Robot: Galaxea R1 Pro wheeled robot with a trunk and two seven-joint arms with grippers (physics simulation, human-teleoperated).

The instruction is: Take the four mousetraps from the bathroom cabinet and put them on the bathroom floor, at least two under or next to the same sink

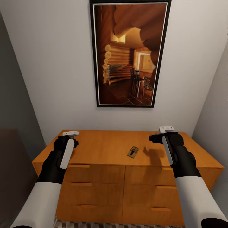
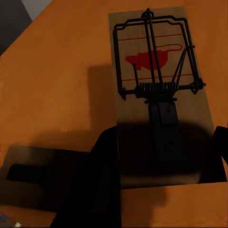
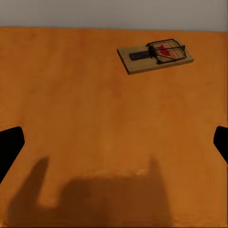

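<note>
Dark fingers [image 2: 102, 190] of the left claw [image 2: 164, 161] close on both long edges of a held mousetrap [image 2: 159, 95], a flat rectangular slab of pale brown wood. It carries a black wire bar, a coiled spring and a red mouse shape printed between thin red lines. The slab throws a shadow on the smooth orange-brown top of the cabinet [image 2: 57, 95] behind it.

From the head camera, the left claw [image 1: 70, 135] hangs over the near left part of the cabinet [image 1: 104, 145]; the trap it holds cannot be made out there. The right claw [image 1: 165, 133] hovers over the near right part, its black wrist meeting a white forearm.

Its own camera shows the right claw [image 3: 114, 142] spread wide, with one dark finger [image 3: 9, 147] at each side of the frame and nothing between them. Their shadow falls on the wood below. A loose mousetrap [image 3: 156, 58] lies flat on the top, well apart from those fingers.

The head camera puts the loose mousetrap [image 1: 133, 152] between the two claws, nearer the right one. Slim bar handles mark the flat drawer fronts. A strip of patterned bathroom floor [image 1: 95, 224] shows at the cabinet's foot. On the plain pale wall [image 1: 47, 63] hangs a black-framed picture [image 1: 129, 53] of a log interior.
</note>
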